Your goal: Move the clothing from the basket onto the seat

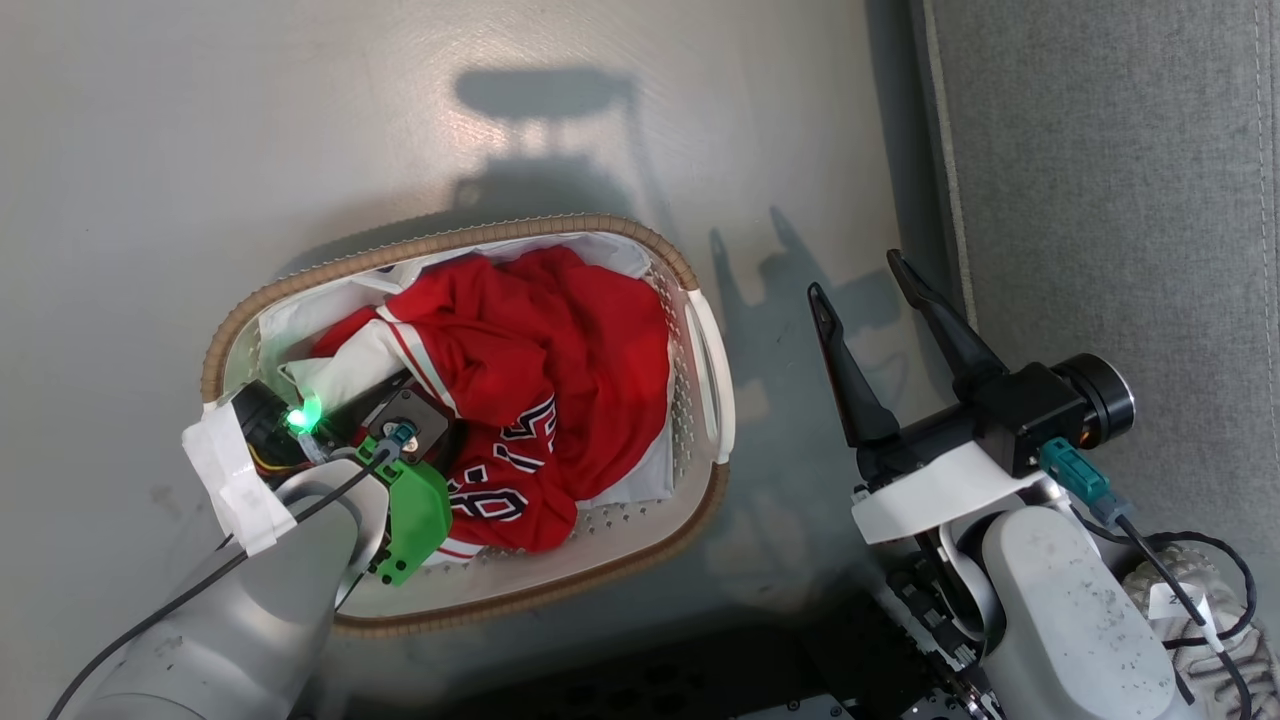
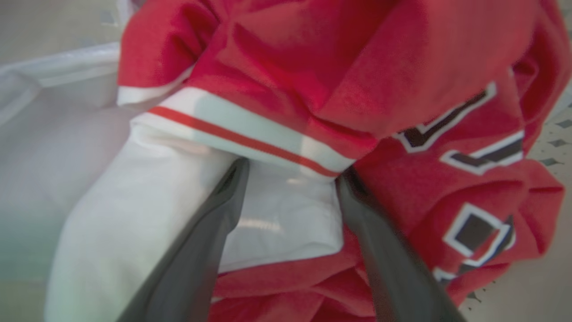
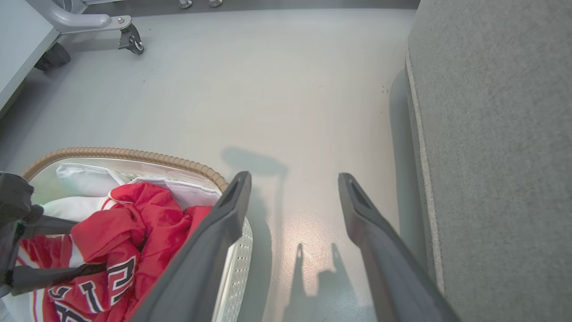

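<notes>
The basket (image 1: pixel 450 236) stands on the floor with the clothing (image 1: pixel 570 340) heaped inside on its white liner. The jersey (image 1: pixel 500 480) shows lettering and a white sleeve (image 2: pixel 147 210) with red-striped trim. My left gripper (image 1: pixel 425 400) is down in the basket, open. Its fingers straddle the sleeve, tips at the trim (image 2: pixel 250 143), with the gripper midpoint (image 2: pixel 292 170) over the cloth. The right wrist view catches those spread fingers (image 3: pixel 53 273) on the jersey (image 3: pixel 111 250). My right gripper (image 1: pixel 858 275) hangs open and empty above the floor between the basket rim (image 3: pixel 134 154) and the seat (image 1: pixel 1120 200); its midpoint (image 3: pixel 293 179) is over bare floor beside the seat (image 3: pixel 491 134).
Smooth grey floor (image 1: pixel 250 120) surrounds the basket. A metal frame on a caster (image 3: pixel 130 41) and a pale table edge (image 3: pixel 18 62) stand farther off. My dark base (image 1: pixel 720 680) lies at the bottom, with a cable and a white knitted thing (image 1: pixel 1185 610) at lower right.
</notes>
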